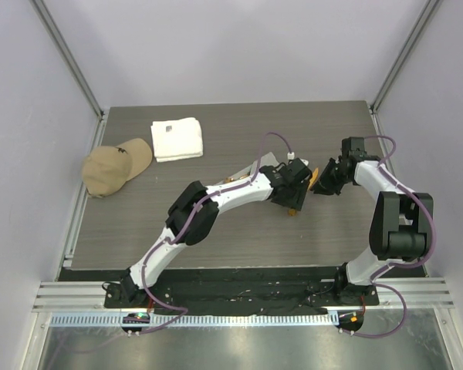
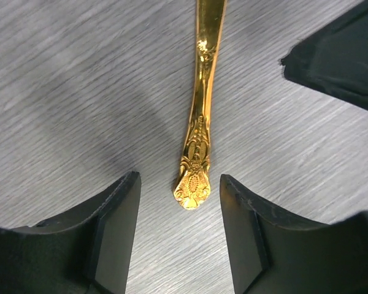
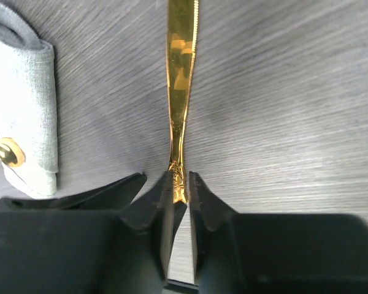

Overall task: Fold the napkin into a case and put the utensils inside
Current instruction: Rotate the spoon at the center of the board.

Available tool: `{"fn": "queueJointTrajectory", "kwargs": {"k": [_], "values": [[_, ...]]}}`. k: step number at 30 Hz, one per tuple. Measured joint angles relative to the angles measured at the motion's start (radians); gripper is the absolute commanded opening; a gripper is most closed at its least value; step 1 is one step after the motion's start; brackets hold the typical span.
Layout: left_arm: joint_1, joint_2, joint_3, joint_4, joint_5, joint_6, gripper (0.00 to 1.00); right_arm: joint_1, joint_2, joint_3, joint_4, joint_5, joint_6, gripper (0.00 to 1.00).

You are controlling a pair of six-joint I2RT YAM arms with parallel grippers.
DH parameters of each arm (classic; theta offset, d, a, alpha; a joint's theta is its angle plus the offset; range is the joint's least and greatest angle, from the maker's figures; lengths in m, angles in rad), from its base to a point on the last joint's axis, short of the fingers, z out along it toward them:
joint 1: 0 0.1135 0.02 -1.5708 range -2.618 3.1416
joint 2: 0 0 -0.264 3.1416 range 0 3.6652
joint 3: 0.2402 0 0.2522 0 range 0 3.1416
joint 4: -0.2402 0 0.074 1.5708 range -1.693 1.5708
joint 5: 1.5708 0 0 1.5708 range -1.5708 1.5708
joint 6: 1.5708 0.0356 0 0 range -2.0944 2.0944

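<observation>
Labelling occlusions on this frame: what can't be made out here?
- Napkin case: top view, left arm covers most; right wrist view, cut by left edge.
- Gold utensil: left wrist view, working end cut by the top edge.
- Gold handle at the right gripper: right wrist view, fingers hide whether it is gripped.
- Round gold bit on the case: too little shows to identify.

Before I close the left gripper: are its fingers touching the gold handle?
No, the gold handle lies on the table between the open fingers of the left gripper, with bare table on either side.
</observation>
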Motion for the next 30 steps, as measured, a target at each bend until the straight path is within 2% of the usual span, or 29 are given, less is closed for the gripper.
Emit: {"fn": "queueJointTrajectory", "kwargs": {"k": [6,8,12,21,26,27,28,30], "values": [[-0.009,0.063,0.113,-0.071,-0.031,-0.025,0.58,0.001,0.003,0.019,0.003,0.0,-0.048,0.29],[-0.016,0.092,0.164,-0.11,-0.066,-0.037,0.52,0.001,0.01,0.026,0.005,0.007,-0.056,0.29],[-0.039,0.134,0.244,-0.188,-0.158,-0.052,0.5,0.001,0.026,0.028,0.011,0.02,-0.063,0.3],[-0.085,0.153,0.264,-0.225,-0.294,-0.07,0.49,0.001,0.031,0.027,0.034,0.022,-0.067,0.3],[-0.097,0.129,0.202,-0.185,-0.328,-0.068,0.35,0.001,0.031,-0.008,0.063,0.016,-0.066,0.31],[-0.098,0.116,0.176,-0.169,-0.331,-0.067,0.27,0.001,0.031,-0.019,0.064,0.014,-0.066,0.31],[-0.097,0.1,0.145,-0.15,-0.331,-0.062,0.1,0.001,0.031,-0.031,0.065,0.014,-0.066,0.32],[-0.097,0.077,0.102,-0.121,-0.332,-0.049,0.0,0.001,0.031,-0.044,0.068,0.011,-0.064,0.44]]}}
